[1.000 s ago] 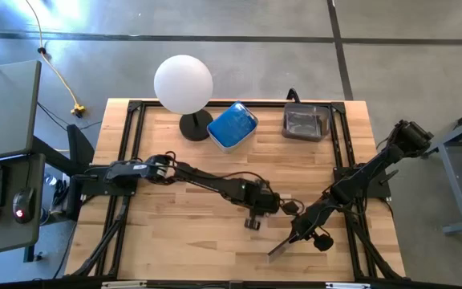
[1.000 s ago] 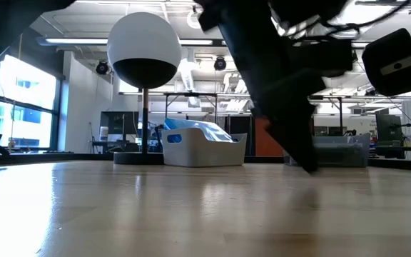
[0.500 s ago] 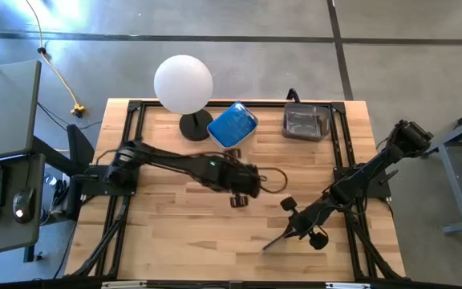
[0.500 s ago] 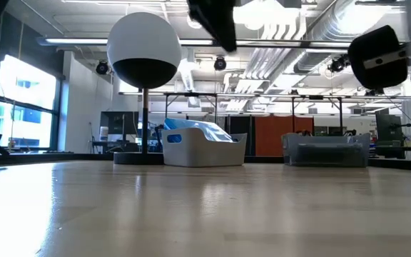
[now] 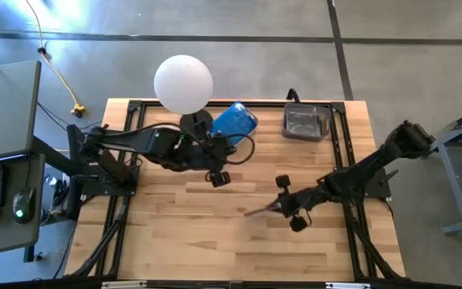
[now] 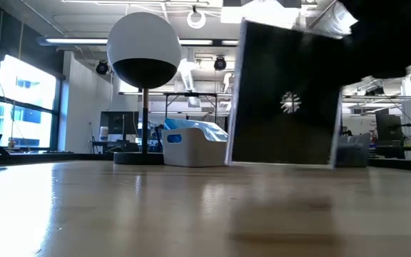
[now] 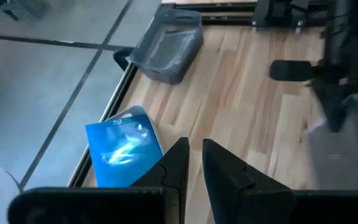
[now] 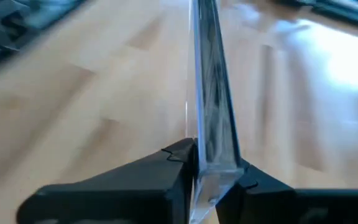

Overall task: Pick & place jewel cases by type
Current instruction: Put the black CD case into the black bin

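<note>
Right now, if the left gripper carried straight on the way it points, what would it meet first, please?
Probably the blue jewel case: the left gripper points toward it, and it lies just ahead on the white tub. Depth is unclear, so it might pass just beside it.

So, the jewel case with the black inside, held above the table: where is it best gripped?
At one edge, a finger on each flat face, coming in along the jewel case's plane, as the right gripper does: it is turned on edge and thin. The left gripper is near the white tub.
</note>
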Controlling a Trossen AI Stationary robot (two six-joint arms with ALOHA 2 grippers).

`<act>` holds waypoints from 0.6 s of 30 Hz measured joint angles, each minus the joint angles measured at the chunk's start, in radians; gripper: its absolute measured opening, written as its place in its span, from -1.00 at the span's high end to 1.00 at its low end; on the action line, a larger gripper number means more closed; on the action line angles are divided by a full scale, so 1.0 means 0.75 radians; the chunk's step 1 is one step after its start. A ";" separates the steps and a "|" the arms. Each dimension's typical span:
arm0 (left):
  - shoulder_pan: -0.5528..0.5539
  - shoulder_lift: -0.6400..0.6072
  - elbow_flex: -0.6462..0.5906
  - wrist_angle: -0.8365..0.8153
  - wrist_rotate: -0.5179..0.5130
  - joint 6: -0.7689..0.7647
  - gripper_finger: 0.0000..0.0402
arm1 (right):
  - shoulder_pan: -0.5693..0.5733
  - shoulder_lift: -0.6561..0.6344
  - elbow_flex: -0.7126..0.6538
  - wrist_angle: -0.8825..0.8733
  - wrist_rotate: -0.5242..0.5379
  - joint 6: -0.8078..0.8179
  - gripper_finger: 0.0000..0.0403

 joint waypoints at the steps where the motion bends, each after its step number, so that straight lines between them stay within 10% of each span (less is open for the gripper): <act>1: 0.000 -0.010 0.000 0.001 0.000 0.000 0.78 | -0.024 -0.001 0.000 -0.004 0.021 -0.030 0.78; 18: 0.000 -0.023 -0.001 0.000 0.070 0.000 0.78 | -0.397 -0.001 0.000 -0.085 0.435 -0.309 0.81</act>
